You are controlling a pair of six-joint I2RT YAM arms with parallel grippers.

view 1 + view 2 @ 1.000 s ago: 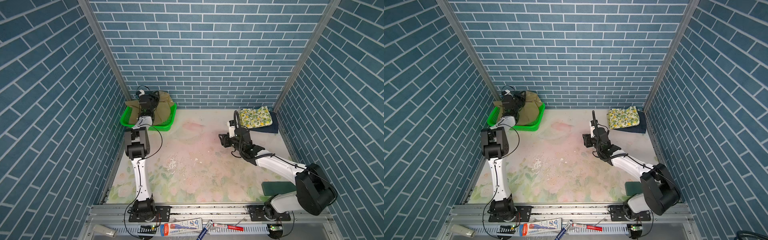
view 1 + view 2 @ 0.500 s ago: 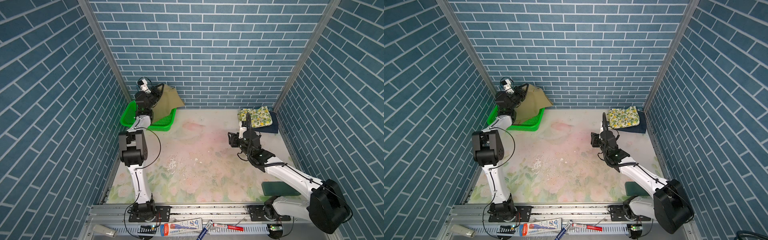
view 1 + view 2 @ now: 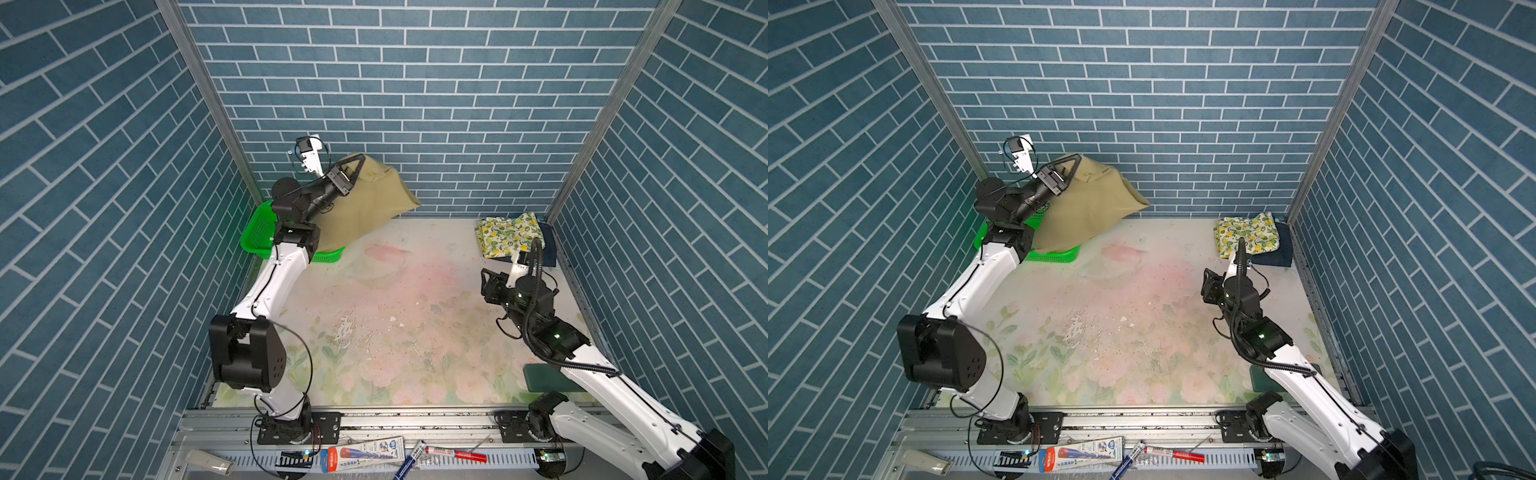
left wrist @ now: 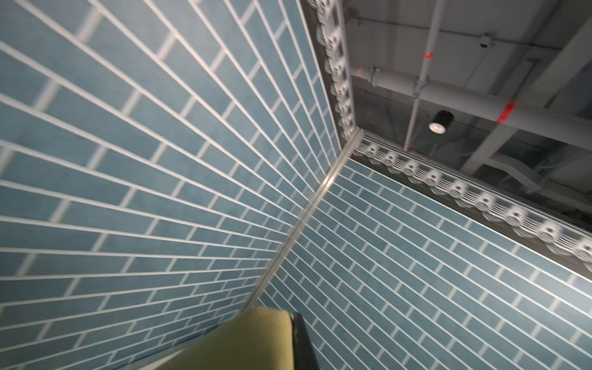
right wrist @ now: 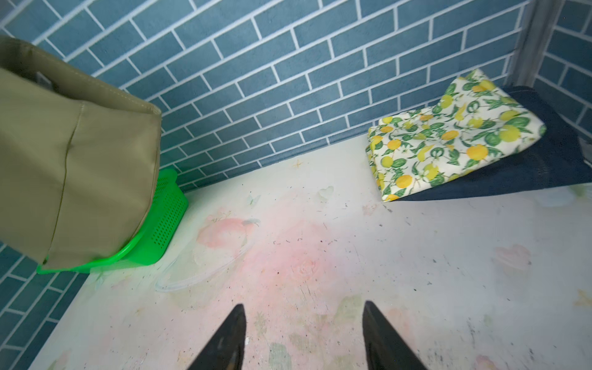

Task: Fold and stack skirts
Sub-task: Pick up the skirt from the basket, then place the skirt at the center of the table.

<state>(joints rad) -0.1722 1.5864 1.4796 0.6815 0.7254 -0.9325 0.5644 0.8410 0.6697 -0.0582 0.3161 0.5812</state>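
Note:
The khaki-olive skirt hangs in the air over the green mesh basket at the back left, its lower edge still draping on the basket. My left gripper is raised high near the back wall and is shut on the skirt's top edge. The lemon-print skirt lies folded on the folded denim skirt in the back right corner. My right gripper hovers open and empty over the mat, in front of that stack.
Brick-pattern walls close in the back and both sides. A dark green pad lies at the front right beside the right arm. Pens and a tube lie on the front rail. The flowered mat covers the tabletop.
My left gripper has risen and swung right, lifting the khaki skirt up out of the basket. The right arm has drawn back toward the right, away from the middle.

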